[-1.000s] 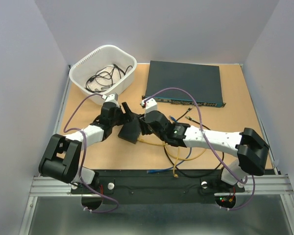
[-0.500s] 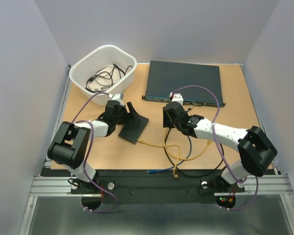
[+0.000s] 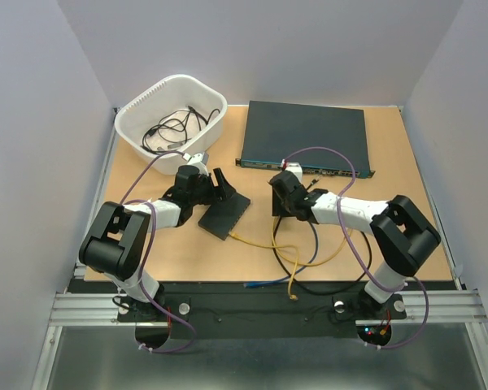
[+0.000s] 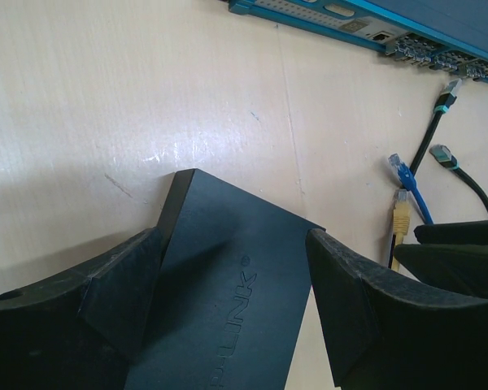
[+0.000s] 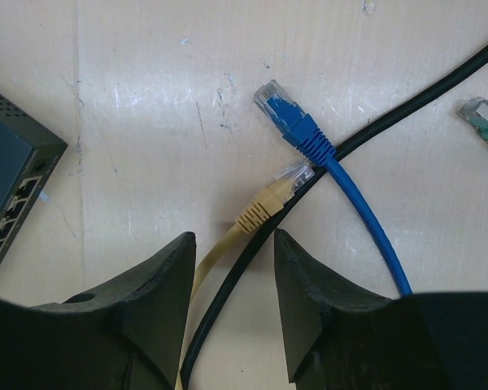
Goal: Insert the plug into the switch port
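The small flat black box (image 3: 225, 213) lies left of the table's centre, and its switch port row (image 5: 4, 215) shows on one edge in the right wrist view. My left gripper (image 3: 215, 187) is open, its fingers straddling the box (image 4: 228, 301) at its far corner. My right gripper (image 3: 283, 201) is open to the box's right, apart from it. Between its fingers (image 5: 234, 240) run a yellow cable and a black cable. The yellow plug (image 5: 272, 199) lies just ahead of the fingertips, free on the table. A blue plug (image 5: 285, 110) lies beyond it.
A large dark unit (image 3: 305, 136) stands at the back, and a white basket (image 3: 171, 114) with black cables sits at the back left. Yellow, blue and black cables loop (image 3: 301, 252) toward the near edge. Another plug (image 5: 484, 114) lies at the right.
My right gripper has left the small box and swung right, over the loose cables, narrowing slightly. My left gripper has shifted to the box's far corner.
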